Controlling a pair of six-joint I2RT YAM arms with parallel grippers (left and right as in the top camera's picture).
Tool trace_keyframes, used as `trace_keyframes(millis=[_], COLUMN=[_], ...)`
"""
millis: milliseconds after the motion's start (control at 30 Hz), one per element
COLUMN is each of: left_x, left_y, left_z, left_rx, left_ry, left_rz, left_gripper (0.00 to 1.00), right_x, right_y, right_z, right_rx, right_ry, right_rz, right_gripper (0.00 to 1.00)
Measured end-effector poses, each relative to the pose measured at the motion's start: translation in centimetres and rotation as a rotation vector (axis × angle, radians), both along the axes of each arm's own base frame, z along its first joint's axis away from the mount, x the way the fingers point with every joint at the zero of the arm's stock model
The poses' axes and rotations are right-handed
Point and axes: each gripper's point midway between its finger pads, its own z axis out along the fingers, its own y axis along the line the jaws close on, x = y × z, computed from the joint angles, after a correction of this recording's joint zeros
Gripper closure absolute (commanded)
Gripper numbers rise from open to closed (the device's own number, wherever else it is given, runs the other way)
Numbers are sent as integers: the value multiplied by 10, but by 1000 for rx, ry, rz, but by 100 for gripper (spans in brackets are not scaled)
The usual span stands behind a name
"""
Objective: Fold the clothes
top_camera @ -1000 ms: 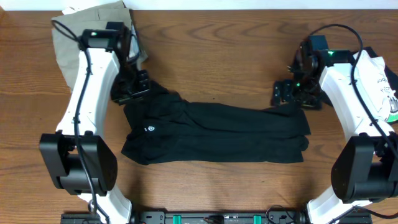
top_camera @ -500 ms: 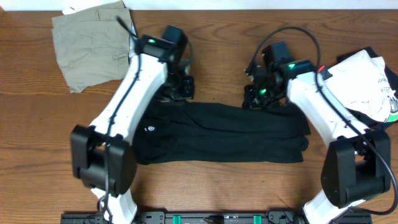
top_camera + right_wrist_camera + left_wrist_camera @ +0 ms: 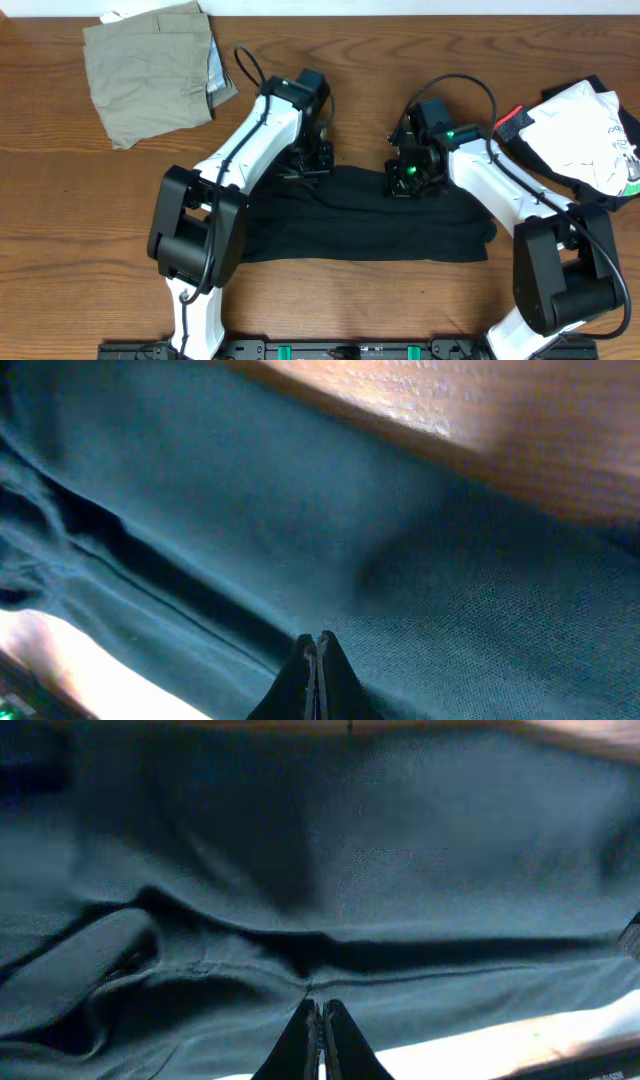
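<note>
A long black garment (image 3: 370, 225) lies flat across the middle of the wooden table (image 3: 350, 60). My left gripper (image 3: 305, 168) sits at its upper edge, left of centre, and is shut and empty above the black cloth (image 3: 350, 850); in the left wrist view its tips (image 3: 320, 1005) meet above a seam. At the same edge, right of centre, my right gripper (image 3: 402, 180) is also shut. In the right wrist view its tips (image 3: 315, 640) are shut on nothing, above the cloth (image 3: 200, 510). A short gap separates the two grippers.
A folded khaki garment (image 3: 150, 70) lies at the back left corner. A white item (image 3: 585, 130) rests on something dark at the right edge. Both arms reach in from the front edge and cross over the black garment's ends.
Both grippers have swept inward along the garment's upper edge toward the centre. The garment's left end is now covered by the left arm. The right gripper went from open to shut.
</note>
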Motion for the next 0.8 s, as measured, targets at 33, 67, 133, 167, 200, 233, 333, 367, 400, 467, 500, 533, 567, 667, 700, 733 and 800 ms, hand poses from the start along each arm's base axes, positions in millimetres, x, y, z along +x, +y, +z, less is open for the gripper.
trace_keyframes(millis=[33,67,133,167,200,233,333,367,400,467,500,533,567,667,700,733,800], left_x=[-1,-4,-10,-12,-14,-15,-19,-21,-23,-25,-26,-26,-26,-25,-24,-24,-21], left_y=[-1,-1,1,2,3,3,5,6,8,11,13,15,18,28,33,38,49], left_z=[-3,-8,-18,-21,-25,-30,-40,-43,-45,-47,-48,-48,-48,-47,-47,-46,-46], left_rx=[-3,-5,-3,-2,-1,-2,-3,-1,1,7,10,12,14,21,24,27,30], left_ry=[3,7,23,28,31,31,31,35,40,51,57,61,66,84,91,99,110], left_rz=[1,1,3,3,3,4,5,5,7,12,17,22,29,60,74,87,122], left_gripper=[94,94,94,94,94,94,94,94,94,94,94,94,94,94,94,94,94], right_x=[-2,-3,-6,-7,-7,-7,-7,-7,-7,-9,-10,-12,-14,-20,-21,-21,-20], right_y=[-1,-2,-5,-6,-6,-7,-7,-8,-8,-9,-10,-10,-12,-19,-22,-25,-30], right_z=[-2,-5,-8,-10,-10,-10,-11,-11,-11,-13,-14,-16,-17,-24,-25,-27,-28], right_rx=[-3,-8,-22,-26,-28,-31,-36,-38,-39,-43,-44,-47,-52,-80,-89,-96,-105], right_ry=[3,6,12,14,15,15,13,13,14,19,22,28,33,51,55,59,63], right_rz=[-2,-3,-6,-7,-8,-9,-10,-10,-10,-11,-11,-11,-12,-23,-28,-41,-58], right_gripper=[99,99,99,99,99,99,99,99,99,99,99,99,98,98,98,98,98])
